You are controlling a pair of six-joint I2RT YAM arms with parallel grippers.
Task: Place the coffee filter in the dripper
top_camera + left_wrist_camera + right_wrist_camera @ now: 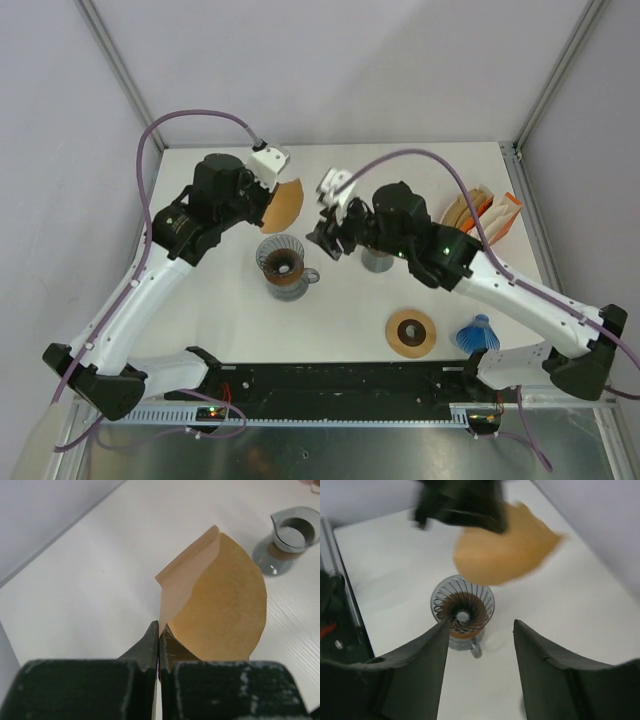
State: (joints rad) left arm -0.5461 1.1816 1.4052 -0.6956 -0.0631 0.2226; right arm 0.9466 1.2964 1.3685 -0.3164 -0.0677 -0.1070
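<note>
**Filter pinched, not yet in the dripper**

The left hand [159,630] clamps the brown filter [220,605] by its edge, jaws tight on the paper, and holds it up off the bench [400,180], just behind the dripper [282,262]. The dripper stands upright on the bench. The right hand [481,625] hangs wide apart and grips nothing, fingers framing the dripper from its right. The filter looks blurred in the right wrist view.
</note>
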